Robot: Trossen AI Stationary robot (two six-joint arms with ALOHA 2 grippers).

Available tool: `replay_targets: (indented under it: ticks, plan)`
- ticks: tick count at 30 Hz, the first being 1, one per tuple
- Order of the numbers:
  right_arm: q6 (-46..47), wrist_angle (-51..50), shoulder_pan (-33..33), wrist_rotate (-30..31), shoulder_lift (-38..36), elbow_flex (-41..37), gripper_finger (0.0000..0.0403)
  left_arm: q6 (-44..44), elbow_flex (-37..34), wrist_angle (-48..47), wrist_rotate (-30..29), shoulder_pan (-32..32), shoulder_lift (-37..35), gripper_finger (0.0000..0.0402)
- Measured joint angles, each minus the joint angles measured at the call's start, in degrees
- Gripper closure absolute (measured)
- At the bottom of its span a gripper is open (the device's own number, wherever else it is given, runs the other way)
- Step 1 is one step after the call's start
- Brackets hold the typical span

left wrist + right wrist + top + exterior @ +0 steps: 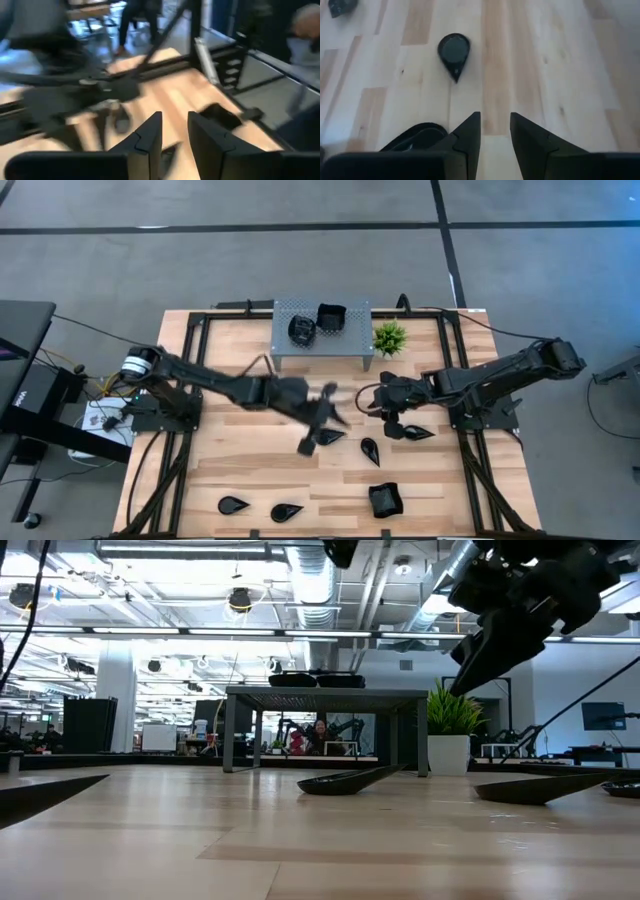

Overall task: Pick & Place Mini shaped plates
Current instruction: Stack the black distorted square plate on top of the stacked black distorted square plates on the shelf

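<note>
My left gripper (322,420) is stretched out over the middle of the table (240,465), blurred in the high view, with a teardrop plate (330,437) just beside it on the wood. In my left wrist view the two fingers (150,137) stand apart with a narrow gap and nothing between them.

My right gripper (392,423) hangs on the right half of the table, near the small green potted plant (389,337). Its fingers (469,132) are also parted with nothing between them (only bare wood shows through the gap). A dark plate (415,136) lies just beside the left-hand finger in that view; whether it touches I cannot tell. Farther ahead lies a teardrop plate (454,52), flat on the boards.

On the grey perforated stand (320,340) at the back sit two plates: a rounded one (302,330) and a wavy-edged square one (331,318). Toward the front edge lie two more teardrops (234,505) (286,511) and a wavy-edged square plate (385,498), well apart from both grippers. Another teardrop (370,449) rests between them and my grippers.
</note>
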Motion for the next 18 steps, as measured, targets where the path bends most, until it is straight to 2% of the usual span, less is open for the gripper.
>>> replay_targets:
  ticks: [4,8,12,18]
  plan:
    - [1.72,1.41,3.46,-0.45,0.00,0.00,0.0302,-0.02,-0.02,-1.87,-0.09,-4.66,0.04,0.0308]
    - [2.57,5.98,9.71,-1.40,0.00,0.00,0.0302,-0.37,-0.01,-2.26,-0.23,-8.01,-0.39,0.0308]
    - [9.22,10.28,16.70,-1.15,-0.02,0.07,0.0302,-0.37,0.08,-7.15,-4.23,-9.96,-1.68,0.0308]
    - [19.30,9.91,26.66,8.45,3.95,1.77,0.0313,-0.53,0.06,-21.68,-13.50,-10.47,-3.82,0.0308]
